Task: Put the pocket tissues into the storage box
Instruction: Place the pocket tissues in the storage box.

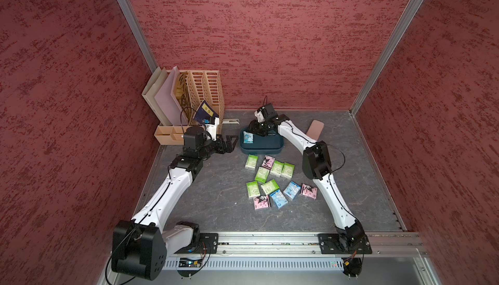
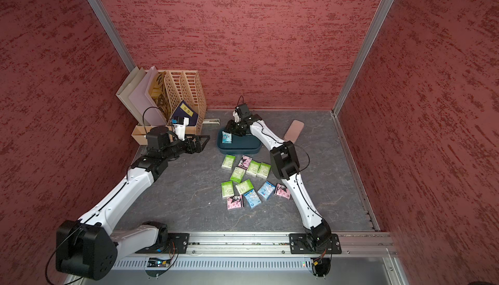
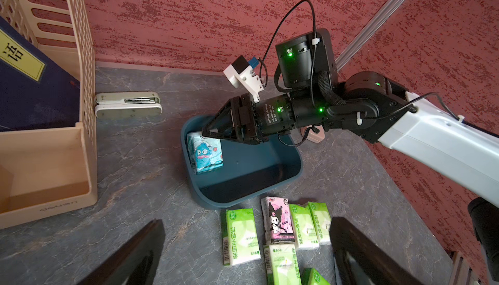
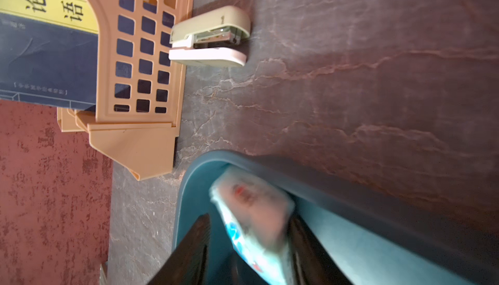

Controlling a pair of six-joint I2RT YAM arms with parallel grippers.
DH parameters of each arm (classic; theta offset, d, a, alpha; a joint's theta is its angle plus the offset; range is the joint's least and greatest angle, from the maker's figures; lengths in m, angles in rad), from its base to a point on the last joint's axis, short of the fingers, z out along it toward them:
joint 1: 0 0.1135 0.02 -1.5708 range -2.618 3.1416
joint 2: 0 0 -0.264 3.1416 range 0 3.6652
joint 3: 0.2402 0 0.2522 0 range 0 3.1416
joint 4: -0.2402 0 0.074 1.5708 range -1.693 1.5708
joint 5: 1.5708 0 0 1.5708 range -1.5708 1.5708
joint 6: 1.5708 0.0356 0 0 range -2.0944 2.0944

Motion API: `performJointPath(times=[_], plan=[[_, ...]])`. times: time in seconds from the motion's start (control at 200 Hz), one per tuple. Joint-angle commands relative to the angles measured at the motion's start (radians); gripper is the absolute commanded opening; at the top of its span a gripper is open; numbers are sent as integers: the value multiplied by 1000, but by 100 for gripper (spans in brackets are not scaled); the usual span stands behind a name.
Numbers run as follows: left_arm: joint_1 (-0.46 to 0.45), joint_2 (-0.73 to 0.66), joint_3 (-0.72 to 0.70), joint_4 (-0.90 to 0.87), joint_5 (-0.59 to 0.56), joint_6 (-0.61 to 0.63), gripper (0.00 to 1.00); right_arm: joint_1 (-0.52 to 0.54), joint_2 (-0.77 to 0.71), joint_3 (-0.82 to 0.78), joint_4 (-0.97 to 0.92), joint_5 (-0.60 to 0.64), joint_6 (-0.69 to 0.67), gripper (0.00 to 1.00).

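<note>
In both top views the dark teal, rounded-rectangle plastic storage box sits at 12 o'clock of eleven loose pocket tissues. These are small flat plastic packets in green, pink and light blue, lying on the grey marbled table. One more light blue packet is inside the storage box at its 9 o'clock end, with the right gripper just above it. The left gripper hovers outside the box, at its 9 o'clock.

In the left wrist view the left gripper has its fingers spread wide and holds nothing. The right gripper's tips are at the light blue packet, which leans against the box's end wall.

In the right wrist view the right gripper has its jaws parted. The blurred light blue packet lies between them, with a gap beside one finger, so it is not clamped.
</note>
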State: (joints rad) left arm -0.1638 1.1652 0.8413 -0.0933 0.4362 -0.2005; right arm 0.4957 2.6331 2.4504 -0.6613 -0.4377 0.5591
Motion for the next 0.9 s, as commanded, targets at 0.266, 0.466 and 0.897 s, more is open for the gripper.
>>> performJointPath(times=[0.266, 0.466, 0.897], plan=[[9, 12, -25, 70, -31, -9, 100, 1, -238, -246, 30, 88, -164, 52], [14, 42, 3, 46, -29, -36, 100, 31, -294, -283, -81, 78, -297, 24], [6, 31, 45, -21, -85, -6, 100, 65, -197, -198, -175, -16, -313, 0]])
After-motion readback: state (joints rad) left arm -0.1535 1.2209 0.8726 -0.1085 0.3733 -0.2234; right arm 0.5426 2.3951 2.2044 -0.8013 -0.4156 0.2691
